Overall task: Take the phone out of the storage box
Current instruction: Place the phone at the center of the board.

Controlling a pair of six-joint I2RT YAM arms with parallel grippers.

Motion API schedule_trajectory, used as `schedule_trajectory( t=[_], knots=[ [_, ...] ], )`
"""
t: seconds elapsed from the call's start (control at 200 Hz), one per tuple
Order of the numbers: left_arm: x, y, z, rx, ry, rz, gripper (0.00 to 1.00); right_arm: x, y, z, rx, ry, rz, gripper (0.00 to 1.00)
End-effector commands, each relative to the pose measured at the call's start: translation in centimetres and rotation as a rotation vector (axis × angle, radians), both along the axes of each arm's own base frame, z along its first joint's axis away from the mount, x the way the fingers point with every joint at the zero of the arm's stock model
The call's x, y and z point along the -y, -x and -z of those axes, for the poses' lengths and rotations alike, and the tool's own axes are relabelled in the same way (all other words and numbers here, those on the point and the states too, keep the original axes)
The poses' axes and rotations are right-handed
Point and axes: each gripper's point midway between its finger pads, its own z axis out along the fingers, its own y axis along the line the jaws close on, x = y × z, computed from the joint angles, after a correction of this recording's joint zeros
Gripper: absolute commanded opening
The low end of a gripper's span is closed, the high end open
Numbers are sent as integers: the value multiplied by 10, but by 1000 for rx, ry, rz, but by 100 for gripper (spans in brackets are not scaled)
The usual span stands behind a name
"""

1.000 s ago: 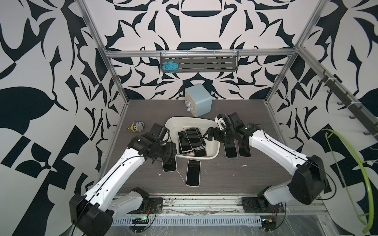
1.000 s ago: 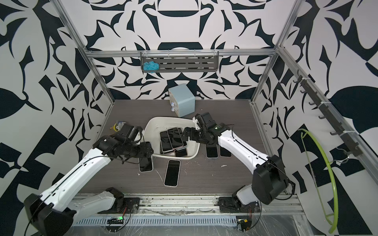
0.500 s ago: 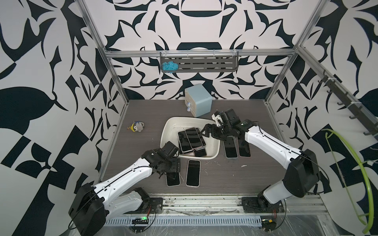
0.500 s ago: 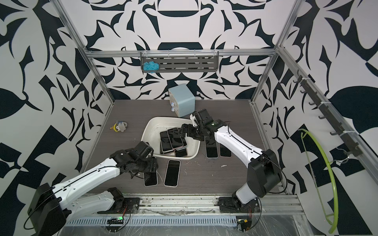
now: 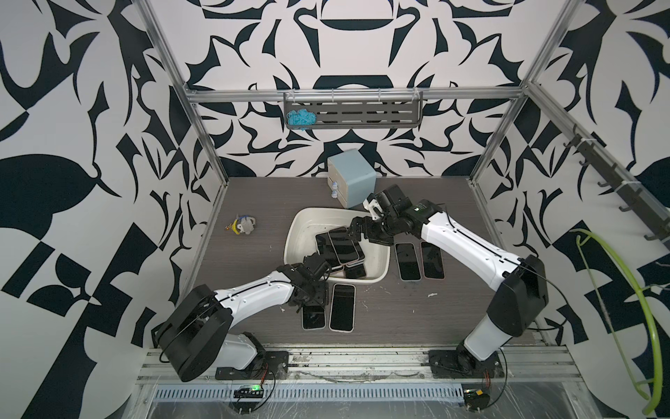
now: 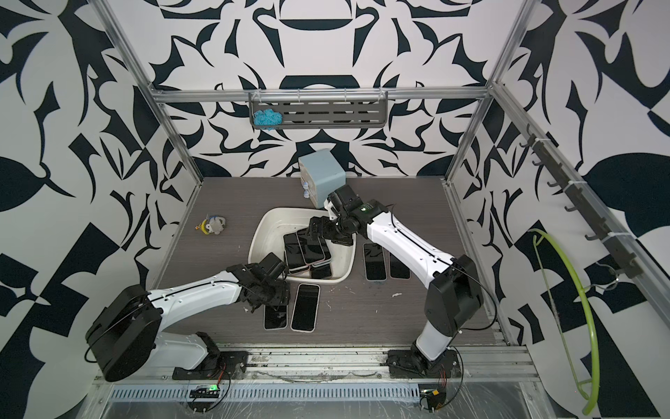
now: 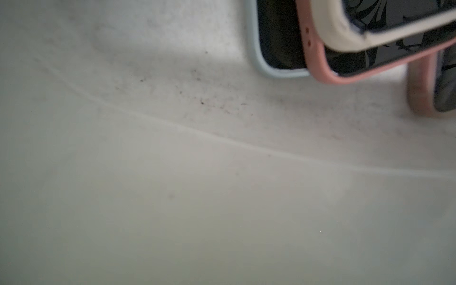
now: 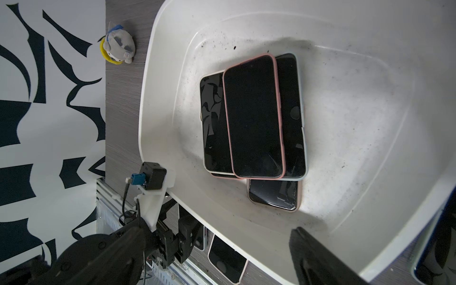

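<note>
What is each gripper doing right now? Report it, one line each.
Left gripper: cannot be told; it is down at a phone lying outside the storage box.
Right gripper: open, empty, over the phones in the box.

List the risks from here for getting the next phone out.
1. The phones in the storage box overlap in a stack; the open right gripper may shift or pinch two at once.
2. The left gripper sits low over a table phone beside the box rim; it may knock either.

The left gripper [image 5: 314,299] brought 1 phone [image 5: 314,319] down beside the white-cased phone [image 5: 342,307].
</note>
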Motion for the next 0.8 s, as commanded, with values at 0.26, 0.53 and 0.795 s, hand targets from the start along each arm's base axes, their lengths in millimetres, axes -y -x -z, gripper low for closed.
schedule_trajectory(
  t=[0.26,0.53,0.795],
  knots=[
    [4,-16,-65,130,53,22,100,-5,-9,53,-70,402,-154,99],
    [6,-14,-128,227,218,52,100,-26,-35,91,-64,485,-216,99],
    [-11,-11,-153,290,292,18,100,-41,-42,111,-65,537,-263,99]
  ],
)
